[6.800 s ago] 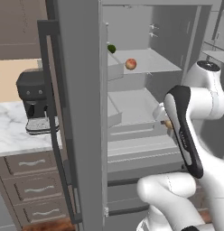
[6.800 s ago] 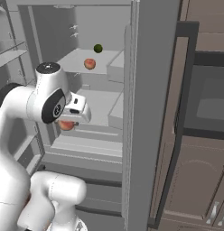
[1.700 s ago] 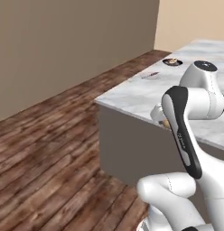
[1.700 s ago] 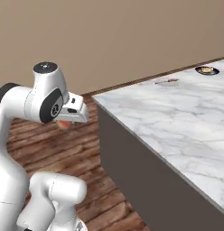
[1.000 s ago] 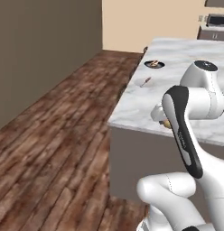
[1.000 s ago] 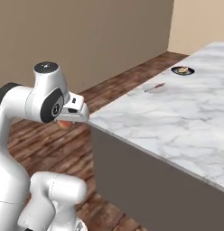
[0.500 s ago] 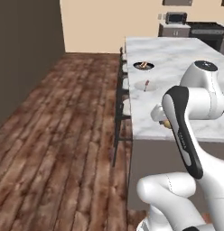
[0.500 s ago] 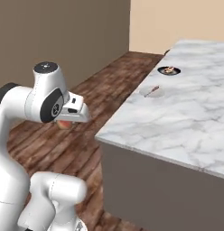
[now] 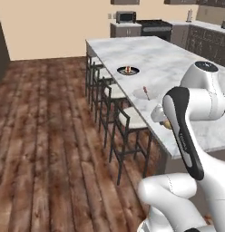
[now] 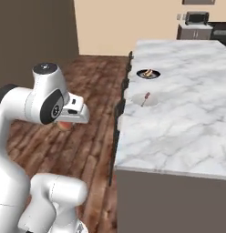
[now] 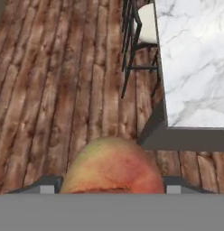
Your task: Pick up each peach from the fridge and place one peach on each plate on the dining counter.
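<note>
While the arm is folded close against its own body, the gripper (image 11: 112, 182) is closed around a peach (image 11: 114, 167), the reddish-orange fruit with its yellowish blush sitting between the two dark fingertips (image 11: 47, 183) in the hand view; below it lies brown wooden plank floor (image 11: 55, 90), and the corner of the dining counter (image 11: 195, 58) stands just to one side, not under the fruit; in the right base view the same peach (image 10: 64, 124) shows as a reddish patch beneath the white hand, held over the floor and apart from the counter's near edge (image 10: 178, 136); the left base view shows only a sliver of it (image 9: 166, 123) behind the forearm. Farther along the white, grey-veined marble top sits a black plate (image 10: 148, 74) with something small and orange-yellow on it; nearer the robot lies a pale plate (image 10: 146, 99), hard to tell from the marble, with a small reddish stick-like item on it. Dark-framed stools (image 9: 128, 122) with pale seats line the counter's side; a black range (image 9: 153, 25) and a microwave (image 9: 125, 16) stand at the far wall.
</note>
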{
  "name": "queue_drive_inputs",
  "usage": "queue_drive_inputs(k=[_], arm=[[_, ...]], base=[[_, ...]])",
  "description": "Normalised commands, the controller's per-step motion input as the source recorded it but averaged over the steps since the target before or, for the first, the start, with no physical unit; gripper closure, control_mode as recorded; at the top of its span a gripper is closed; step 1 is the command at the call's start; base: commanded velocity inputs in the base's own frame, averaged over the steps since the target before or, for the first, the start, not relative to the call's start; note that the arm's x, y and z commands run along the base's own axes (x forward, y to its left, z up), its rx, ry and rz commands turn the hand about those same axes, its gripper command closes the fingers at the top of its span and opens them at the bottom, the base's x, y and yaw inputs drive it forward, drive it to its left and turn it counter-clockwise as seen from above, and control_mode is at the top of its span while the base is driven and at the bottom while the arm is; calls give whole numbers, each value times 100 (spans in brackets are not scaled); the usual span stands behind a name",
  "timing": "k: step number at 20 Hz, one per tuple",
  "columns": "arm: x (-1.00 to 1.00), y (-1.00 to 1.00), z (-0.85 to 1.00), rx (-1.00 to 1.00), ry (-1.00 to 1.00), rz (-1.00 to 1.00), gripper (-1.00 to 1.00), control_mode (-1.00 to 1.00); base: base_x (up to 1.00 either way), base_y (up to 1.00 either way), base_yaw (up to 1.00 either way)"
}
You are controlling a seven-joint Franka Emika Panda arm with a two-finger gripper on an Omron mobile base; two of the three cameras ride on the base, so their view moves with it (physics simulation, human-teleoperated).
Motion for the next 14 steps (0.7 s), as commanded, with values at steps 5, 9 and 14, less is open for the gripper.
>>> queue_drive_inputs(k=[5,9,14], arm=[[0,0,0,0,0,0,100,100],[0,0,0,0,0,0,100,100],[0,0,0,0,0,0,100,100]], base=[[80,100,-60],[74,92,-65],[78,70,-74]])
